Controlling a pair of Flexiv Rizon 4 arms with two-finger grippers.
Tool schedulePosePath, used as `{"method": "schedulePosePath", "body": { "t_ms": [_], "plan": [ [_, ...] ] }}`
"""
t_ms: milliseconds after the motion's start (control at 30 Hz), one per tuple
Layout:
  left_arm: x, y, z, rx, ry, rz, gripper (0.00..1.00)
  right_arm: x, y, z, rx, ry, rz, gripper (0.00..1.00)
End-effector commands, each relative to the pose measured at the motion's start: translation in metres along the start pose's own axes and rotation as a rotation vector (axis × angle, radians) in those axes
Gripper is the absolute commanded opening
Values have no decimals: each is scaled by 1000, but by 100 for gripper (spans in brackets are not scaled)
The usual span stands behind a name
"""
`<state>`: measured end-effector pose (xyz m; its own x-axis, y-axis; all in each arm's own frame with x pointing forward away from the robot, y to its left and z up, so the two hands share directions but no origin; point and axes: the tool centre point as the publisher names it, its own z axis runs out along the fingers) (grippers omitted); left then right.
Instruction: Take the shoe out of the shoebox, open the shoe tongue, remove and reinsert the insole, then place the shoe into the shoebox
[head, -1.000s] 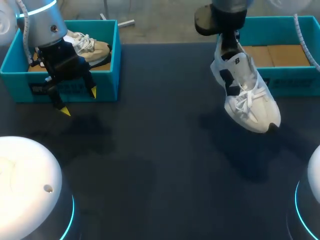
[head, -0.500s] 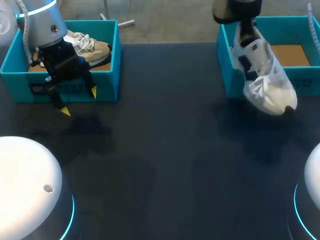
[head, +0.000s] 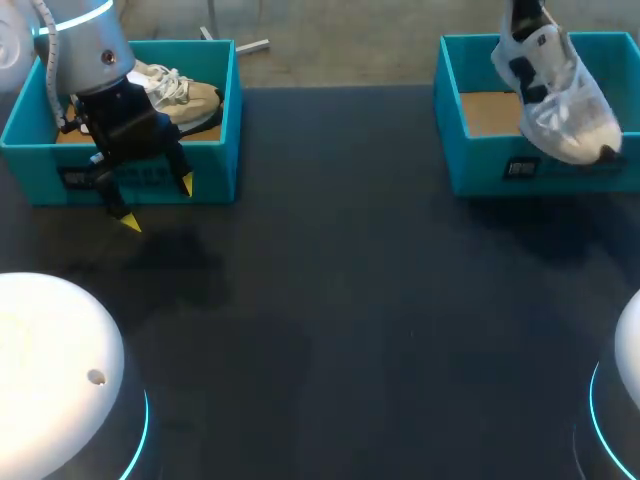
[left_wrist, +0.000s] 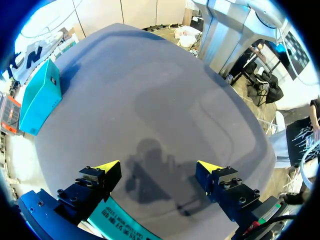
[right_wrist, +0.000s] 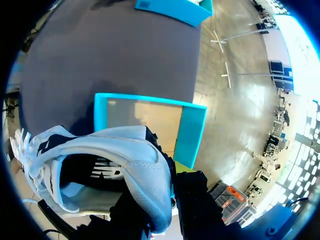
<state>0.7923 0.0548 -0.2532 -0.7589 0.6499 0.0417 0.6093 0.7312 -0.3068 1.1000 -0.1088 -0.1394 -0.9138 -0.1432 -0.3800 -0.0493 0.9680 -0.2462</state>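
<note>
The dark table (head: 330, 300) carries two teal shoeboxes at its far edge, well apart. The left shoebox (head: 215, 150) holds a beige shoe (head: 185, 95) lying on its sole, and the right shoebox (head: 480, 165) shows a bare brown cardboard floor. The left arm (head: 85, 50) comes in from the far left corner over the left shoebox, its wrist pointing down and tilted towards the near side, so the left gripper (head: 158, 204) hangs above bare table just in front of that box's front wall. Its two yellow-tipped fingers are spread wide with nothing between them, and the left wrist view shows tabletop and the gripper's own shadow ahead of it. The right arm is almost wholly out of the head view. In the right wrist view, the right gripper (right_wrist: 165, 200) is clamped on the heel collar of the white shoe (head: 560, 100), with a dark finger on either side of the heel. The shoe hangs in the air over the near right part of the right shoebox, heel up and toe tilted down, with its laces facing the near side
</note>
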Motion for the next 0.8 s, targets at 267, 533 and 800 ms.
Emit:
{"method": "schedulePosePath", "body": {
  "t_ms": [267,533,800],
  "plan": [
    [1,0,0,-3,0,0,100,-14,2,1,3,30,-2,0],
    [1,0,0,-3,0,0,100,-30,-14,1,49,26,34,0],
    [1,0,0,-3,0,0,100,-72,-50,16,36,0,62,0]
  ]
}}
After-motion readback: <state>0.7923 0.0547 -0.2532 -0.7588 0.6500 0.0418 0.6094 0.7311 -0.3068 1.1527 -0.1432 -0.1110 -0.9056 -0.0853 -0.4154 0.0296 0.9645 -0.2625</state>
